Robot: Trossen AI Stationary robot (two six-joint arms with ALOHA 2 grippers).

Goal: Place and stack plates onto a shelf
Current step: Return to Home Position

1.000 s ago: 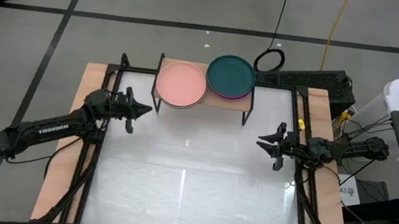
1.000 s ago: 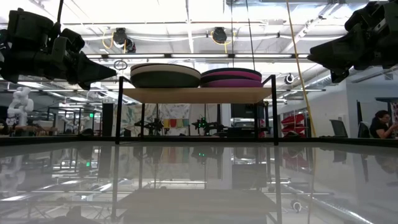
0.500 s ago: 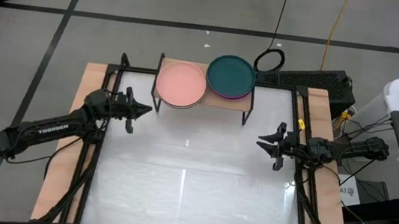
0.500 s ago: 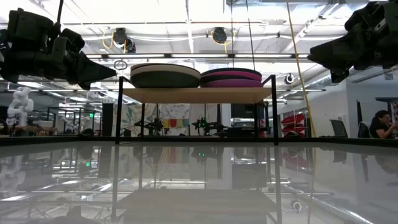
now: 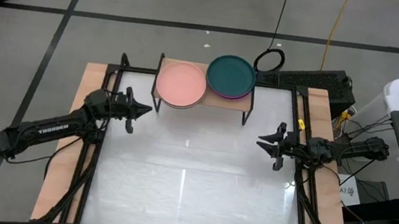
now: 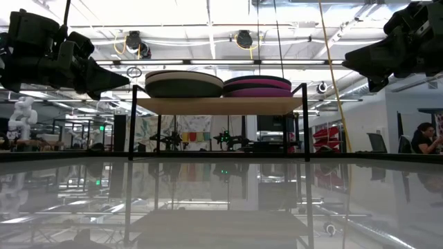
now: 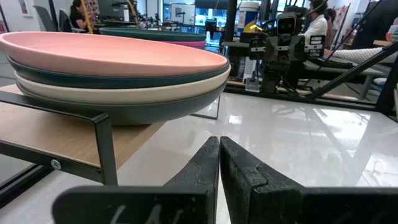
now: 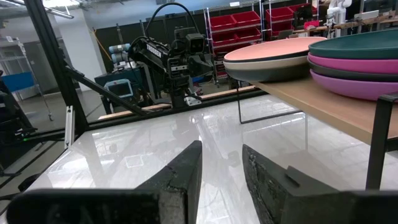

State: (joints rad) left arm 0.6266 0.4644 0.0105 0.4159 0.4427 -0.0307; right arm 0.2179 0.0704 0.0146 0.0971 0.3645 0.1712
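Observation:
Two stacks of plates rest on the light-wood shelf (image 5: 208, 100) at the table's far edge. The left stack (image 5: 181, 84) has a salmon pink plate on top, the right stack (image 5: 231, 75) a dark teal one over magenta and purple. My left gripper (image 5: 143, 111) hovers shut at the table's left side, near the shelf's left legs. My right gripper (image 5: 262, 143) hovers open at the right side, nothing between its fingers. In the left wrist view the pink-topped stack (image 7: 112, 68) sits just beyond the shut fingers (image 7: 219, 163).
The white tabletop (image 5: 192, 179) spreads between the two arms in front of the shelf. A black cable loop (image 5: 269, 59) lies behind the shelf. People sit in the room beyond the table (image 6: 423, 138).

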